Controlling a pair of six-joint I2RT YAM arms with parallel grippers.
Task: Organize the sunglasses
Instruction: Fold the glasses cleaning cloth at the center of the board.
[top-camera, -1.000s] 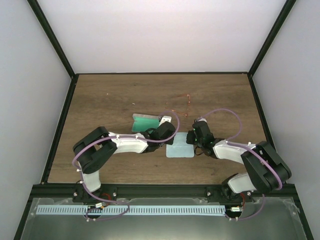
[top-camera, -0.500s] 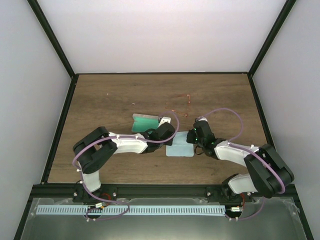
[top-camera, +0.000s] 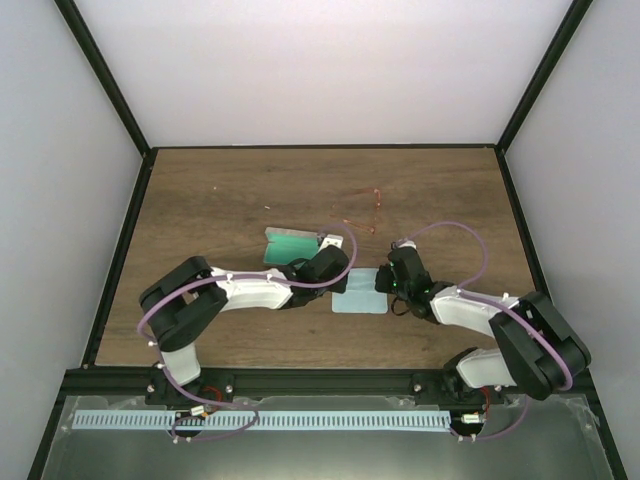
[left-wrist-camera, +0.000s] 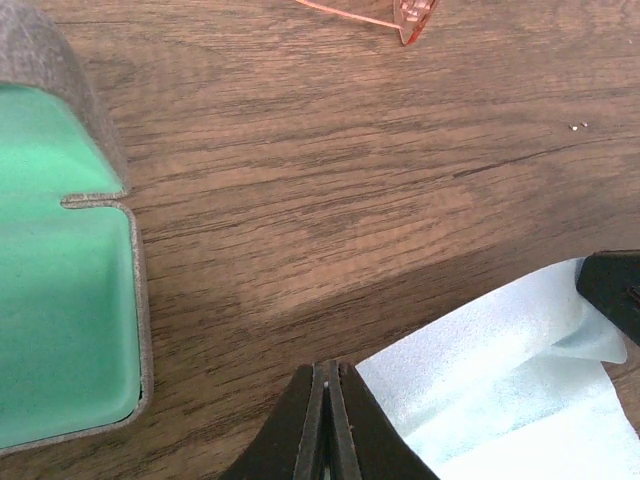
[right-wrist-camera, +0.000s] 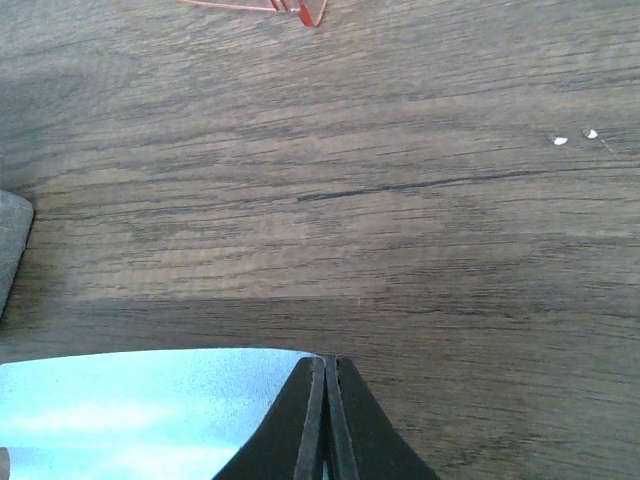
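Cloth (left-wrist-camera: 500, 380) corners are pinched tight in my shut left pincer (left-wrist-camera: 327, 375) and right pincer (right-wrist-camera: 325, 370); I'd lift both level and together, staying clear of the sunglasses (left-wrist-camera: 415, 20).

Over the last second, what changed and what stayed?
The right arm's fingers drew back slightly toward the near edge, shut on a corner of the pale blue square cloth, whose far edge has drawn slightly nearer. The left arm's elbow shifted left; the left arm's fingers barely moved, shut on another corner. The thin red wire-frame sunglasses and open grey case with green lining stayed put.
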